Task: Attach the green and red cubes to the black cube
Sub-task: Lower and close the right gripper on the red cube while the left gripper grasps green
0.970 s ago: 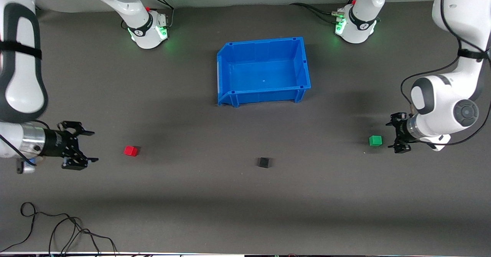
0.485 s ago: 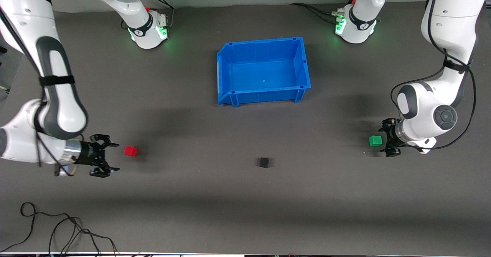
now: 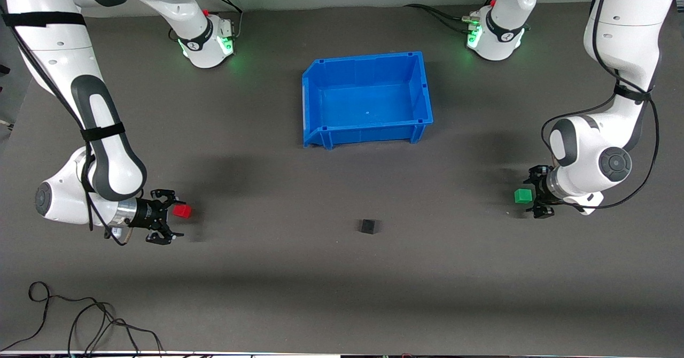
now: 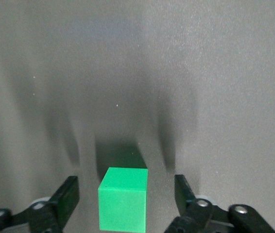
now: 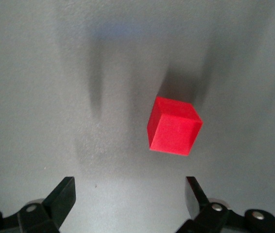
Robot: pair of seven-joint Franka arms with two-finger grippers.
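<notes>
Between left hand (image 4: 126, 201) fingers — green cube (image 4: 123, 206).

Left gripper (image 3: 536, 198), right gripper (image 3: 172, 215) agape

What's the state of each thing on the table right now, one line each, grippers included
green cube: on the table, ungrasped, between the left gripper's open fingers.
red cube: on the table, ungrasped, just ahead of the right gripper.
black cube: alone on the table, nothing attached, between the two coloured cubes.
blue bin: upright, empty.
left gripper: open, low, around the green cube.
right gripper: open, low, beside the red cube.
</notes>
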